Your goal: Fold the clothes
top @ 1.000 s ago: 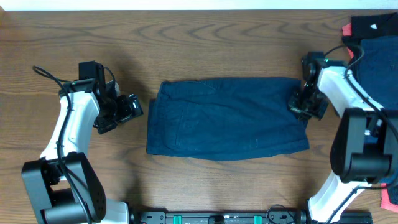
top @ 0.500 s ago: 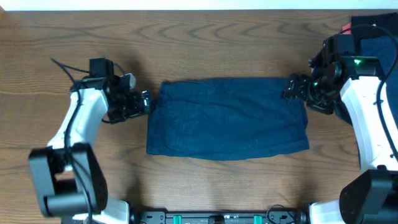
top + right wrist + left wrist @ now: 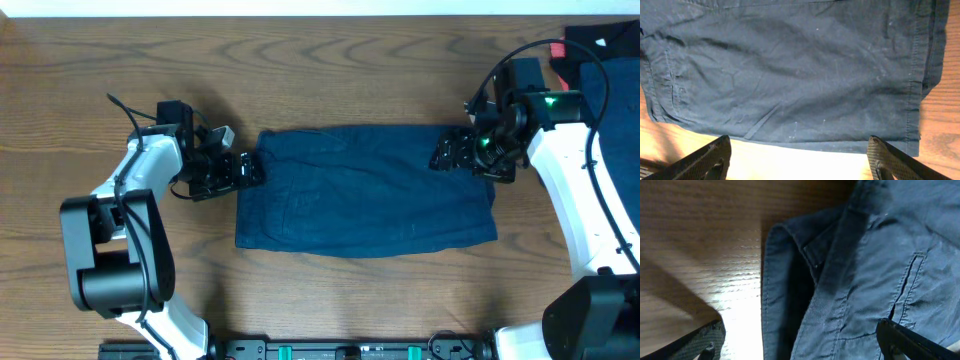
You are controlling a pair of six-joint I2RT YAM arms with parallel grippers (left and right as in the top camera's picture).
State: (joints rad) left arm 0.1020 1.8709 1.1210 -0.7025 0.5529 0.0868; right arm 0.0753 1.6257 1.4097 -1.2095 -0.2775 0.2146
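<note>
Left end effector (image 3: 247, 170) wide open, gripping nothing, poised at one end of a folded navy garment (image 3: 365, 190). Directly under and just ahead of it: the waistband end, with a doubled edge and a slit pocket further in. Bare wooden counter (image 3: 350, 60) just behind it.

Right end effector (image 3: 443, 155) likewise spread wide and empty, hovering over the opposite end of the same garment, above one corner. Beneath it, flat cloth with a stitched hem along one side, and counter just past that hem. Behind this end effector, well apart from the garment, a pile (image 3: 605, 80) of more clothes in navy, black and red at the counter's corner.

Likely handling: light, soft, limp woven cloth, neither slippery nor fragile, apt to sag and wrinkle unless lifted at two points together. Best hold probably at the thick seamed edges: waistband corner for the left, hemmed corner for the right, pinching all layers to keep the fold together. Garment flat between the two end effectors, reaching under both; actual contact not clear.
</note>
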